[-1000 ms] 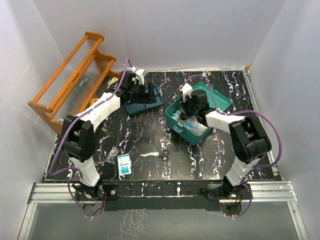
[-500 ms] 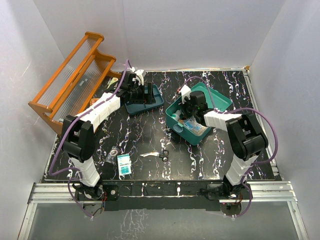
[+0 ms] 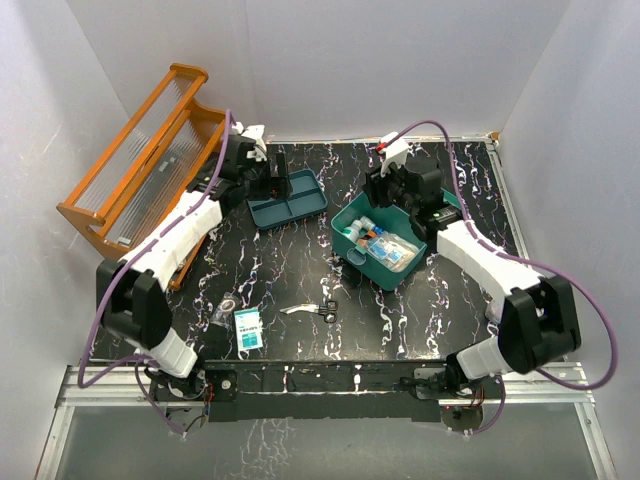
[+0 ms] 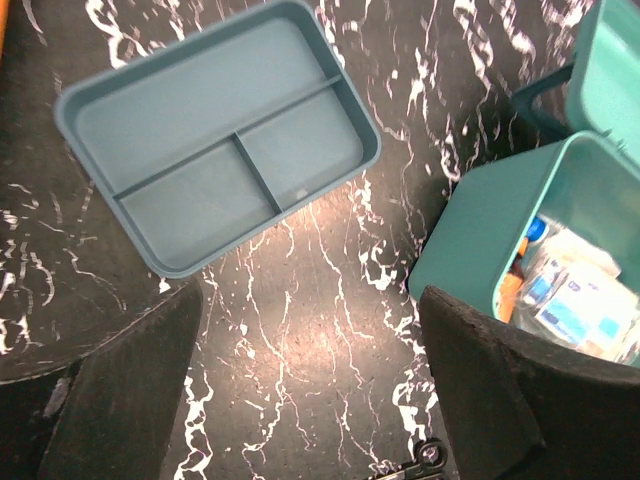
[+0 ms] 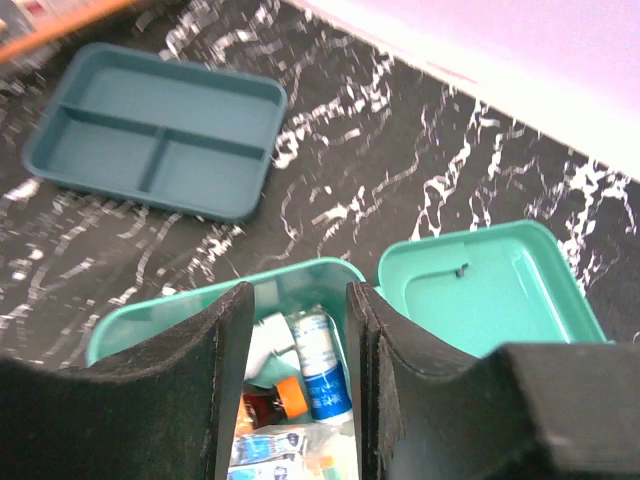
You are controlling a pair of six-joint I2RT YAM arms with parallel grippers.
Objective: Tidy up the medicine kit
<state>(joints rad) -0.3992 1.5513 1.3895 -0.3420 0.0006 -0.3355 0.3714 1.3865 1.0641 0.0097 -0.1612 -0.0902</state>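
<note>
Smooth plastic medicine kit (image 4: 470, 245) on glossy marbled table (image 4: 300, 330).

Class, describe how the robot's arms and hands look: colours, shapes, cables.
The left arm and right arm alternate white shells with black joints; a purple cable loops along each. The left hand and right hand each have two broad matte-black fingers.

- Black, white-veined marble-look table (image 3: 300, 260) fills my overhead view.
- The medicine kit (image 4: 480, 230) sits right of centre, lid thrown back, packets and small bottles showing inside.
- A blue-grey three-compartment tray (image 4: 200, 130) lies flat to the kit's left, apart from it.
- An orange wooden tiered rack (image 3: 140, 150) stands at the far-left edge.
- Near me, a small scissor-like tool (image 3: 312, 309) and a white-and-teal packet (image 3: 248, 327) lie apart; I cannot identify a tiny item (image 3: 228, 303) beside the packet.
</note>
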